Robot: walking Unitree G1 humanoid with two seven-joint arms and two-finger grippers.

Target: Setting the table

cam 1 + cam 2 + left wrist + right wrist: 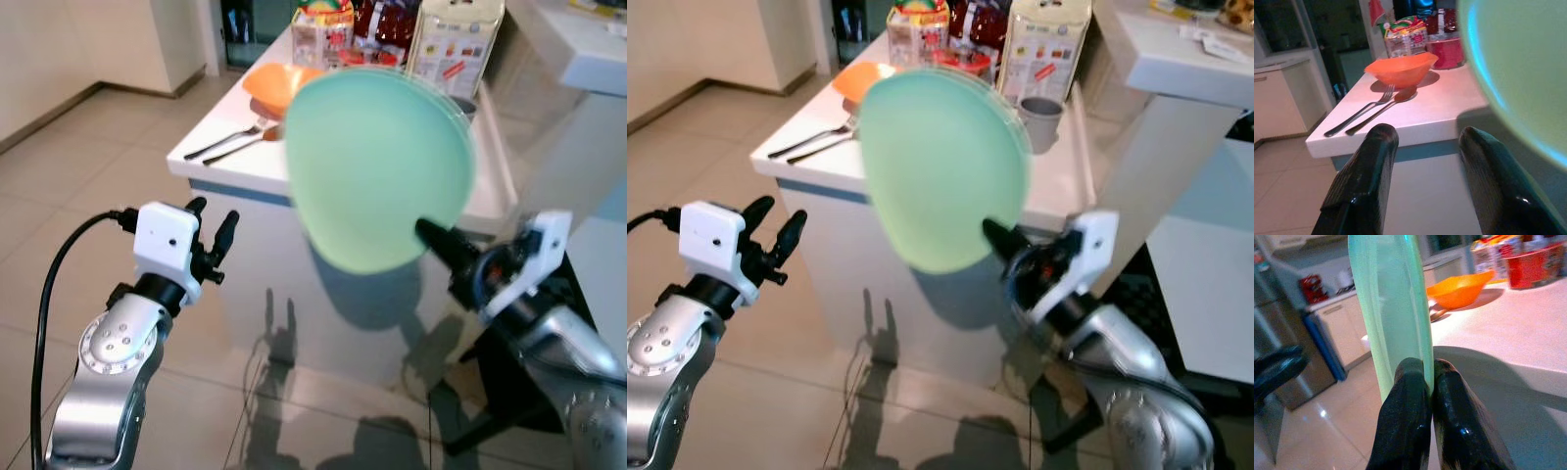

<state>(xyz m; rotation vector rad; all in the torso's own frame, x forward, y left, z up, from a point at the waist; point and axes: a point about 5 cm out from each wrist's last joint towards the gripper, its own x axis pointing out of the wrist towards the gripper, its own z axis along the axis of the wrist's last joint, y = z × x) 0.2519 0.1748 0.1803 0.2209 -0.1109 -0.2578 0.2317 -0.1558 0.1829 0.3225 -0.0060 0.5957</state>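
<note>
Before table (245, 162), R fingers (1405, 401) clamp plate (377, 162)

A pale green plate (942, 166) stands nearly upright, pinched at its lower rim by the closed fingers of the right gripper (997, 238). Beyond those fingers is a white bench (1058, 186) carrying an orange bowl (862, 78), a fork (815, 138), a spoon (823, 148), a grey cup (1040, 122) and food packages (1043, 47). The left gripper (772, 227) hovers apart, fingers (789, 238) spread, short of the bench's near corner, over tiled floor (686, 147).
</note>
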